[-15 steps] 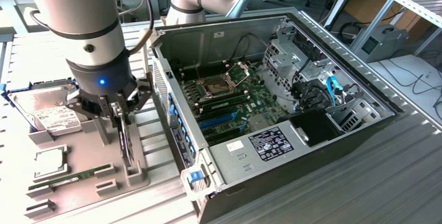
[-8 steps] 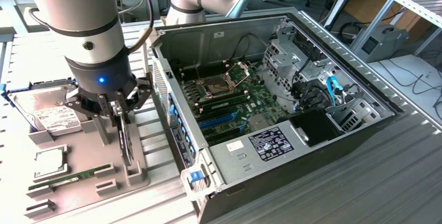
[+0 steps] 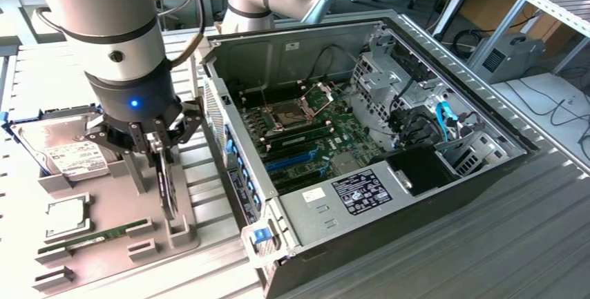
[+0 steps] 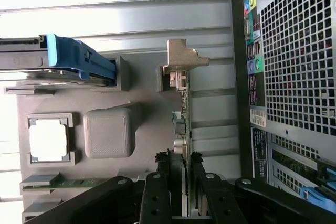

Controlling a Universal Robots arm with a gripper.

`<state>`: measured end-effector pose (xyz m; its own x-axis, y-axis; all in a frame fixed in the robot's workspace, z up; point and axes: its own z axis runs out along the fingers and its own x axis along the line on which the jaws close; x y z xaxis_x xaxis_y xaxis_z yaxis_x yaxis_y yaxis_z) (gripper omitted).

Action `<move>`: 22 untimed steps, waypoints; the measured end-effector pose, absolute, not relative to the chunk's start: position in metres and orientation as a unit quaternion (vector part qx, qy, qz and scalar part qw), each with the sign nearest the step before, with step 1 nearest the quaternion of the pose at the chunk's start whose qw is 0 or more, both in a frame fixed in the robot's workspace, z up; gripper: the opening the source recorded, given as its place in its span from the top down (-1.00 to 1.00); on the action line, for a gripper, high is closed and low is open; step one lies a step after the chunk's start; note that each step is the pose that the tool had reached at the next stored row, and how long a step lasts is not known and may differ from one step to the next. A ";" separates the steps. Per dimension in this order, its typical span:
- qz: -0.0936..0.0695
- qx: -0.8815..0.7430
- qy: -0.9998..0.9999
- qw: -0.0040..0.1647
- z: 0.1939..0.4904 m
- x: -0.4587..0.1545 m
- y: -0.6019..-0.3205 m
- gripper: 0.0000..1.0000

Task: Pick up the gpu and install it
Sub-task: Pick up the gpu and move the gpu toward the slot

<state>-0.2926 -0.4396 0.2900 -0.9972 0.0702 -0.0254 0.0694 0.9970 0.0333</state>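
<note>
One gripper [image 4: 178, 157] clamps narrowly on the upright gpu [image 4: 184, 103] held above a grey rack [image 4: 149, 108] beside the computer case [image 4: 299, 51]

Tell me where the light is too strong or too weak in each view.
Wrist view: the square chip is washed out to white, and the table slats glare. Exterior view: washed out to white on the table at the left, darker inside the computer case.
</note>
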 end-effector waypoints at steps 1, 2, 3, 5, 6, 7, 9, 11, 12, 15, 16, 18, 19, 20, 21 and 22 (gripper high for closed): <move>0.016 0.035 0.999 0.013 0.291 -0.293 -0.440 0.45; 0.016 0.035 0.999 0.013 0.291 -0.293 -0.440 0.45; 0.016 0.035 0.999 0.013 0.291 -0.293 -0.440 0.45; 0.016 0.035 0.999 0.013 0.293 -0.293 -0.440 0.45; 0.016 0.035 0.999 0.013 0.294 -0.293 -0.440 0.45; 0.016 0.035 0.999 0.013 0.294 -0.293 -0.440 0.45; 0.016 0.035 0.999 0.013 0.295 -0.293 -0.440 0.45; 0.016 0.035 0.999 0.013 0.296 -0.293 -0.440 0.45; 0.016 0.035 0.999 0.013 0.297 -0.293 -0.440 0.45; 0.016 0.035 0.999 0.013 0.298 -0.293 -0.440 0.45; 0.016 0.035 0.999 0.013 0.299 -0.293 -0.440 0.45; 0.016 0.035 0.999 0.013 0.300 -0.293 -0.440 0.45; 0.016 0.035 0.999 0.013 0.300 -0.293 -0.440 0.45; 0.016 0.035 0.999 0.013 0.301 -0.293 -0.440 0.45; 0.016 0.035 0.999 0.013 0.301 -0.293 -0.440 0.45; 0.016 0.035 0.999 0.013 0.302 -0.293 -0.440 0.45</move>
